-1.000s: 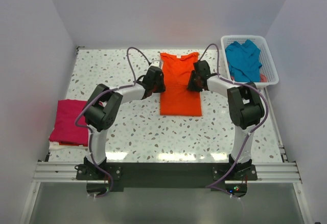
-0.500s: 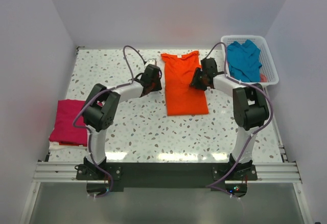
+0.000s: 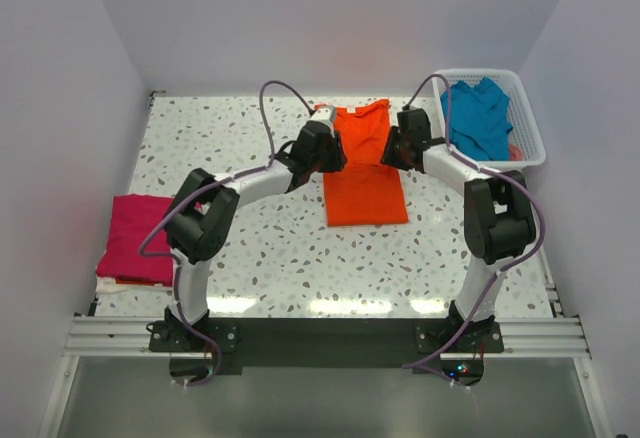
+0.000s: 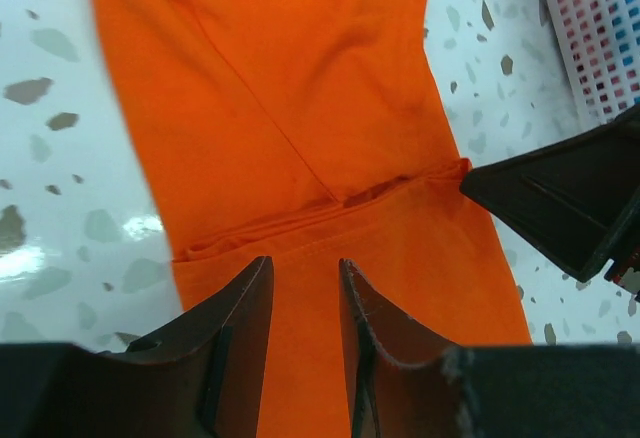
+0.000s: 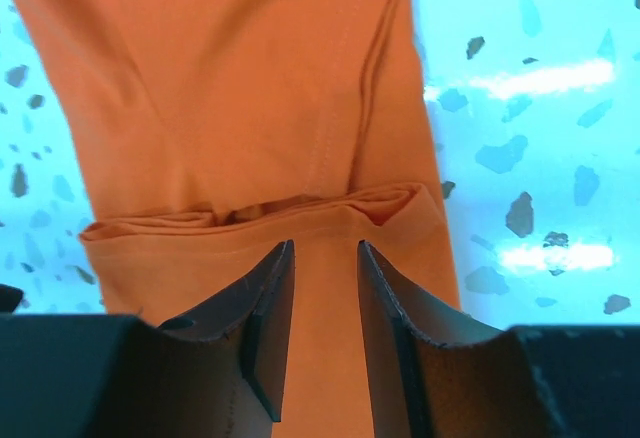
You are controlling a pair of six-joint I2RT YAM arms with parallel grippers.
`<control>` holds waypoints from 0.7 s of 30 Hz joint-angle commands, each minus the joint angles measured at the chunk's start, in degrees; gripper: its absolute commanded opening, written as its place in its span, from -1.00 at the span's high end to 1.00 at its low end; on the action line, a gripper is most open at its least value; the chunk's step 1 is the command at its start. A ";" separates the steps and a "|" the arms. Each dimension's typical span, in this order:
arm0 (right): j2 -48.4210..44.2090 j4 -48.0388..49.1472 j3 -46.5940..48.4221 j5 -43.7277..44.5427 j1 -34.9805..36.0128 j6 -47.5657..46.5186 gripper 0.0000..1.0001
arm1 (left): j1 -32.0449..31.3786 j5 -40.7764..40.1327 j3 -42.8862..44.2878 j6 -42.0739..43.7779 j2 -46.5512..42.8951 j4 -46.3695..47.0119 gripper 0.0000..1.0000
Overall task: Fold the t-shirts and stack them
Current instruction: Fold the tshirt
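Looking down from the top camera, I found the orange t-shirt (image 3: 365,183) lying flat in the upper middle of the frame, on the speckled terrazzo-pattern table (image 3: 270,248). It made a long soft rectangle, narrower at its far end and wider at the near end. Through the left wrist camera the cloth was smooth and matte, with a stitched hem running across it as a rumpled ridge where one layer lay doubled over another. The right wrist camera showed the same ridge, bunched into small rolls at its right end, with a straight seam running away from it.

The left gripper (image 4: 305,268) sat over the shirt's left edge, its dark, curved fingers parted by a narrow gap just short of that ridge. Orange cloth filled the gap, and I could not tell whether it was pinched or merely lay beneath. The right gripper (image 5: 325,253), at the shirt's right edge, looked the same: fingers slightly apart, orange between them, hold uncertain.

At the left edge of the top view a magenta t-shirt (image 3: 135,238) lay folded into a neat block. At the upper right a teal t-shirt (image 3: 475,118) lay crumpled in a white lattice basket (image 3: 530,148).
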 commanded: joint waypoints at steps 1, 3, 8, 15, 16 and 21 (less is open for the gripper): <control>-0.94 0.91 -1.61 3.34 -0.26 -2.67 0.30 | -1.38 1.81 2.51 1.38 3.97 3.28 0.27; 0.20 0.91 -1.35 4.65 -0.26 -3.11 0.30 | -1.82 0.67 3.48 1.11 6.60 3.29 0.28; 4.51 0.29 -1.08 5.54 -0.17 -2.50 0.29 | -2.17 -3.81 4.71 -1.43 10.65 -0.05 0.25; 5.31 0.55 -6.78 5.72 -0.26 1.54 0.25 | -2.26 -10.49 2.17 -5.12 9.96 -6.99 0.25; 4.69 0.99 -7.84 5.37 -0.26 1.98 0.24 | -2.26 -10.84 1.55 -5.74 8.99 -7.78 0.25; -0.22 3.54 -15.74 1.77 0.79 3.83 0.21 | -2.70 -12.60 -4.33 -7.32 5.39 -8.93 0.26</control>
